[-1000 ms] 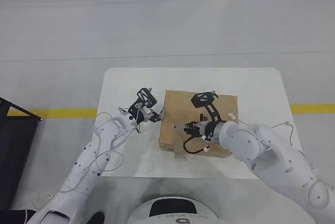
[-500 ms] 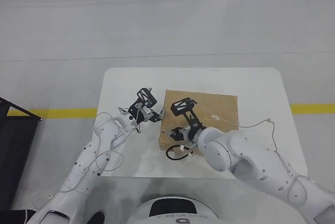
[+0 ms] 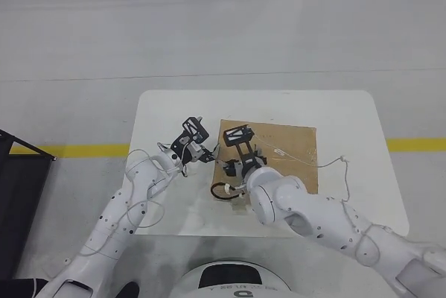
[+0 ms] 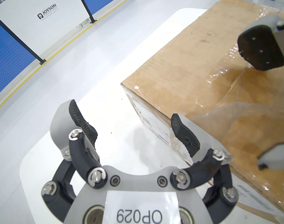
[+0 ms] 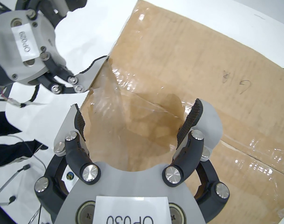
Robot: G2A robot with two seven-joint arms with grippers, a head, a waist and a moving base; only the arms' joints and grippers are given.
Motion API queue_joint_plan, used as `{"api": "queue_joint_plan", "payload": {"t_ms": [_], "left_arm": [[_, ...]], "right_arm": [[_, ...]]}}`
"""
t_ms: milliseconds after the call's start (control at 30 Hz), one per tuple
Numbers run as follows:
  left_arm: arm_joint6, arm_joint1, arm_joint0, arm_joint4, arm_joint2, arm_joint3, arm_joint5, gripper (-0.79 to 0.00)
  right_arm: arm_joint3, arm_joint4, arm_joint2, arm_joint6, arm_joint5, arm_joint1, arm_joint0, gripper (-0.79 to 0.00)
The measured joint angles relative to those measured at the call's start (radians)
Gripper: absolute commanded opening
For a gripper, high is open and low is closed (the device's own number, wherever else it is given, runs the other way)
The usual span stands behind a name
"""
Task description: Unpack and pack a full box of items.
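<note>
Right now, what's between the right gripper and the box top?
A lifted flap of clear tape, peeled up near the box corner, stands between the right gripper's open fingers and the cardboard. The right wrist view shows it.

The box (image 3: 286,141) is matt brown cardboard under glossy, wrinkled clear tape (image 5: 119,80). The left gripper (image 4: 123,109) has dull grey metal fingers (image 4: 60,122) with rough black pads (image 4: 186,136).

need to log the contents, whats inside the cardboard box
Nothing inside can be seen: the cardboard box is closed, its top flaps sealed with clear tape, which is partly peeled up at the corner near the open right gripper.
</note>
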Motion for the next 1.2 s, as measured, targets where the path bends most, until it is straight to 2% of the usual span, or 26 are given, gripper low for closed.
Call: {"api": "queue_joint_plan", "payload": {"t_ms": [267, 533, 1200], "left_arm": [[0.000, 0.000, 0.000, 0.000, 0.000, 0.000, 0.000, 0.000], [0.000, 0.000, 0.000, 0.000, 0.000, 0.000, 0.000, 0.000], [0.000, 0.000, 0.000, 0.000, 0.000, 0.000, 0.000, 0.000]], "right_arm": [[0.032, -0.117, -0.013, 0.021, 0.094, -0.035, -0.006, 0.000], [0.016, -0.204, 0.030, -0.037, 0.152, -0.050, -0.064, 0.000], [-0.103, -0.349, 0.278, -0.061, 0.177, -0.052, -0.284, 0.000]]}}
